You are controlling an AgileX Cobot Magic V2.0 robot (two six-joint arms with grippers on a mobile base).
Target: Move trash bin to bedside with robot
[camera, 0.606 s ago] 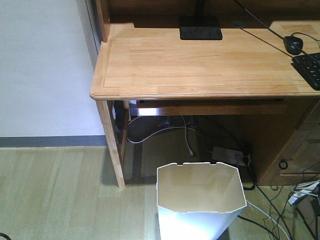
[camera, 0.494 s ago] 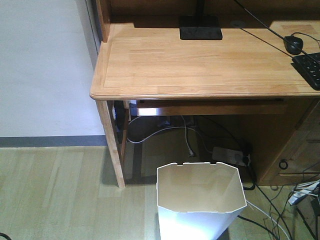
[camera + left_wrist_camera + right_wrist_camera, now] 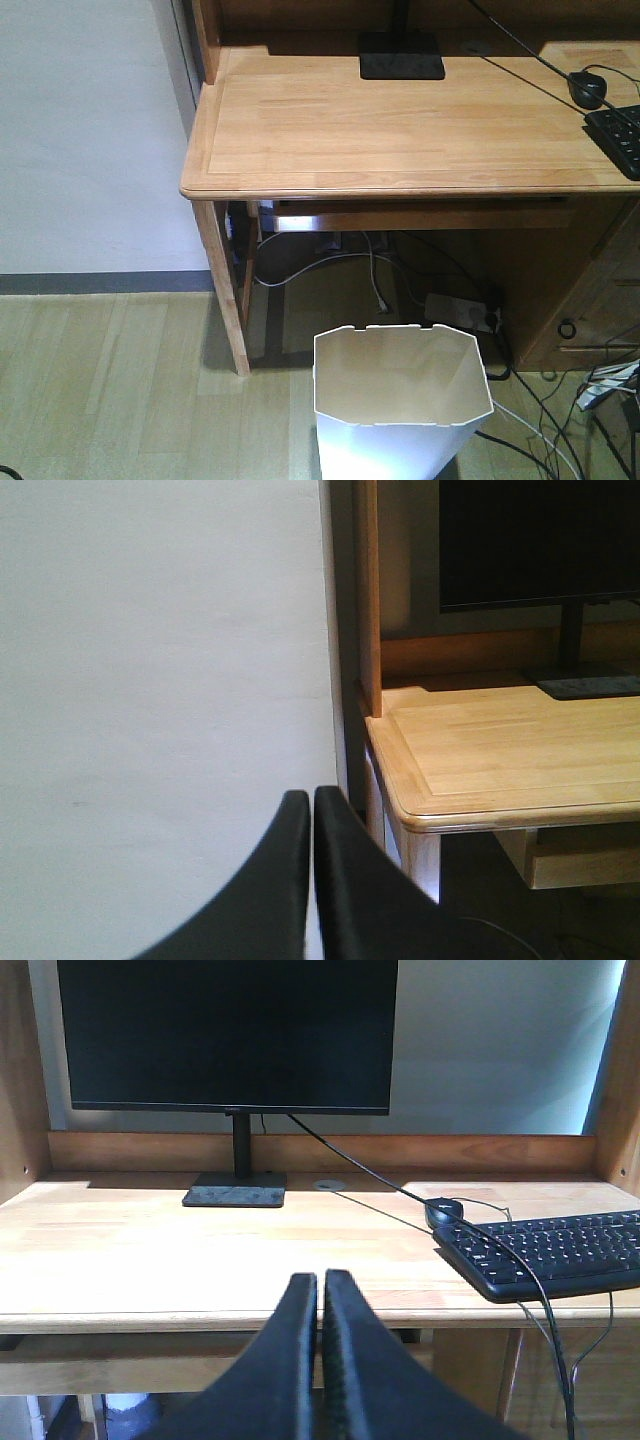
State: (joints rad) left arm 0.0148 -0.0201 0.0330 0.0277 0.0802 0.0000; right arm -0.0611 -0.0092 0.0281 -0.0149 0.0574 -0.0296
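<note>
The white trash bin point(image 3: 400, 400) with a clipped-corner rim and cream inside stands on the wooden floor in front of the desk, at the bottom of the front view. No bed shows in any view. My left gripper point(image 3: 312, 798) is shut and empty, pointing at the white wall beside the desk's left corner. My right gripper point(image 3: 320, 1280) is shut and empty, level with the desk's front edge. Neither gripper shows in the front view, and the bin shows in neither wrist view.
A light wooden desk point(image 3: 400, 130) stands ahead with a monitor point(image 3: 228, 1035), a black keyboard point(image 3: 545, 1250) and a mouse point(image 3: 587, 89). Loose cables and a power strip point(image 3: 460, 312) lie under it. A white wall point(image 3: 80, 130) is at left, a drawer unit point(image 3: 590, 330) at right.
</note>
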